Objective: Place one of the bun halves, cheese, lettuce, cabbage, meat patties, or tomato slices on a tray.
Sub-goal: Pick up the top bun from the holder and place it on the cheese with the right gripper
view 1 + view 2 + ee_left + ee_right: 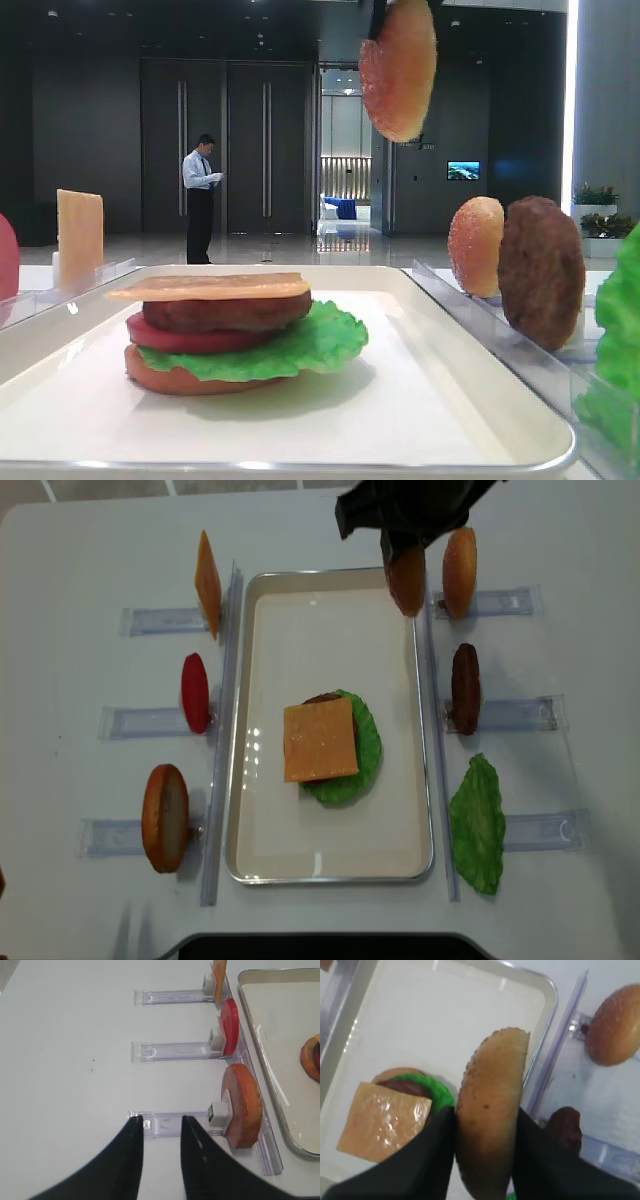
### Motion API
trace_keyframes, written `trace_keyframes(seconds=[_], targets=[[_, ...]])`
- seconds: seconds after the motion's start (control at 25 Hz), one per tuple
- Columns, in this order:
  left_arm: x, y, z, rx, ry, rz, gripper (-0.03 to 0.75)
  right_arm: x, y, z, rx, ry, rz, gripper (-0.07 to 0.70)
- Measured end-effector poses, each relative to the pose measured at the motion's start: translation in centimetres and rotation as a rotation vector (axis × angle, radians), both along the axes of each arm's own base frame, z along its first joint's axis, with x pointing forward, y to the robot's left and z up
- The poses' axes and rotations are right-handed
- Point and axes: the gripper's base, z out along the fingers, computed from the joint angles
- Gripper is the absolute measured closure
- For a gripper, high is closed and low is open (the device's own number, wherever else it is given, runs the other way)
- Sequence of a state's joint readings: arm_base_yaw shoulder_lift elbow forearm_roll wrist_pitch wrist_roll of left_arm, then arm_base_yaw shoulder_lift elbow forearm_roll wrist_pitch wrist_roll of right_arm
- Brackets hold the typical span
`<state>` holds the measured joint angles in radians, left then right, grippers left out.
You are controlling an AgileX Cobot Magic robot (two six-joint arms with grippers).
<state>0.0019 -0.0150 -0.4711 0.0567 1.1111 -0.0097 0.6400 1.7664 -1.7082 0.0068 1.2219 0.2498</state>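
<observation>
The bun top [490, 1110] is held on edge between the closed fingers of the right gripper [485, 1145], high above the far right edge of the tray [240, 780]. To finish well, the gripper should carry it over the stack [225, 335], turn it dome up, lower it onto the cheese [320, 740] and release only at contact. The left gripper [161, 1125] is open and empty, over the table [65, 1060] beside a clear rack [170, 1125].

Count in the overhead view:
- Buns outside the stack: three.
- Cheese slices: two.
- Lettuce leaves: two.
- Patties: two.
- Tomato slice standing at left: one.
</observation>
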Motion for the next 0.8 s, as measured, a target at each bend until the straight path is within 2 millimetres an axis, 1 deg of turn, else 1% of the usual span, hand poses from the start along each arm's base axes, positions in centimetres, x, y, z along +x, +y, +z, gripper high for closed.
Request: trace_keyframes(seconds=[0.08, 0.2, 0.28, 0.36, 0.48, 0.68, 0.8], targets=[[0.0, 0.0, 0.0, 0.008, 0.001, -0.005, 0.515, -1.3, -0.7, -1.1, -0.031, 0.042, -0.011, 0.397], [0.0, 0.0, 0.0, 0.008, 0.001, -0.005, 0.515, -3.7, -1.9, -2.2, -0.055, 0.089, -0.030, 0.397], [0.0, 0.0, 0.0, 0.008, 0.001, -0.005, 0.515, -5.1, -2.3, -2.4, -0.045, 0.086, -0.033, 0.397], [0.0, 0.0, 0.0, 0.008, 0.001, -0.005, 0.515, -6.1, -2.2, -3.0, -0.032, 0.091, -0.027, 0.397], [0.0, 0.0, 0.0, 0.008, 0.001, -0.005, 0.515, -6.7, -1.3, -3.4, 0.012, 0.073, -0.011, 0.397], [0.0, 0.0, 0.0, 0.008, 0.001, -0.005, 0.515, -6.9, 1.6, -2.5, 0.252, 0.007, 0.038, 0.397], [0.0, 0.0, 0.0, 0.008, 0.001, -0.005, 0.515, -7.2, 2.7, -2.0, 0.375, 0.011, 0.082, 0.397]])
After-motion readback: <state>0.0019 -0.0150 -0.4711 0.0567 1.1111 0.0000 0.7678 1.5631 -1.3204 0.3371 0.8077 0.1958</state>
